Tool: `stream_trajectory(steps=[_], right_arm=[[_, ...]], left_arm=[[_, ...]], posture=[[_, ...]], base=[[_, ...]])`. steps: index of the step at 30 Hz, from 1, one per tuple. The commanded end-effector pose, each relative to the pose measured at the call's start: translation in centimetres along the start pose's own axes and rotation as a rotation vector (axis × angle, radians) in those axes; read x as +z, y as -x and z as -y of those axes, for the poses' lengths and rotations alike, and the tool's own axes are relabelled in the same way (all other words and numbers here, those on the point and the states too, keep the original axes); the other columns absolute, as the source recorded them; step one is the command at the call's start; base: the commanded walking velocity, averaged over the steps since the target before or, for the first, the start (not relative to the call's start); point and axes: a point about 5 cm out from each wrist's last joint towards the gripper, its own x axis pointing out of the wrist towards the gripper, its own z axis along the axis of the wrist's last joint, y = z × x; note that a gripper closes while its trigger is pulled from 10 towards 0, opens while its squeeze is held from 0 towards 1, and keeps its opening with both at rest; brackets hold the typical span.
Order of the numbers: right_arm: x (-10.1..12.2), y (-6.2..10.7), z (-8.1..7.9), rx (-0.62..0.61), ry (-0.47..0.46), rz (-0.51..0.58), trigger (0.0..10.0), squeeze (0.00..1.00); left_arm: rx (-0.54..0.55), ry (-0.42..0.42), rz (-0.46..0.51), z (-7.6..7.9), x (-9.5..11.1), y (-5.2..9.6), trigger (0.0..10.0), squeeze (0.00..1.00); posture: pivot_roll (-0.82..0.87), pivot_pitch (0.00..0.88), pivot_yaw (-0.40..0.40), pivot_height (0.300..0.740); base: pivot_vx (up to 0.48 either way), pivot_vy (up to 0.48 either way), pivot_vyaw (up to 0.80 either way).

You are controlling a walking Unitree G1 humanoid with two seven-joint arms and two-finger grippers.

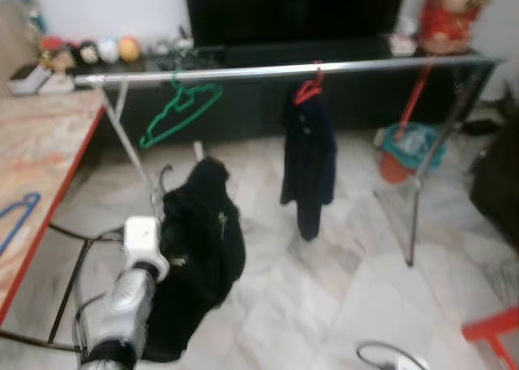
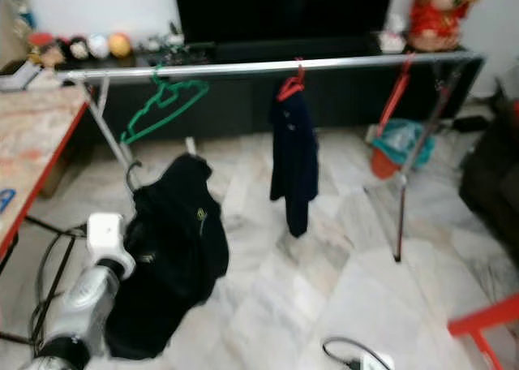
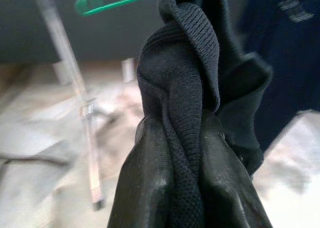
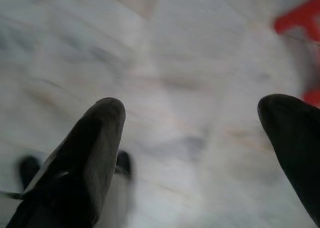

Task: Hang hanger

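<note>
Left claw (image 3: 190, 188) pinching black garment (image 1: 199, 248), three hangers on rail (image 1: 284, 70)

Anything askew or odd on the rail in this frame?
Yes: the empty green hanger hangs tilted on the rail, one end dipping low. The dark garment on the red hanger hangs straight.

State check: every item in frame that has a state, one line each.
Left gripper: jaws shut on the black garment.
Black garment: on a hanger, held up off the floor, below the rail.
Right gripper: jaws open, empty, over the floor.
Rail: level, on its stand.
Green hanger: on the rail, empty, tilted.
Red hanger: on the rail, carrying the navy garment.
Other red hanger: on the rail, empty.
Blue hanger: lying on the table.
</note>
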Motion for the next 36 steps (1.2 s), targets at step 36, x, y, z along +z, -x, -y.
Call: stream_trajectory(steps=[36], right_arm=[[-0.8, 0.3, -0.3, 0.022, 0.01, -0.021, 10.0, 0.0]], left_arm=[[-0.325, 0.021, 0.008, 6.0, 1.4, -2.0, 10.0, 0.0]], posture=[[-0.06, 0.0, 0.05, 0.74]], base=[[0.343, 0.0, 0.07]])
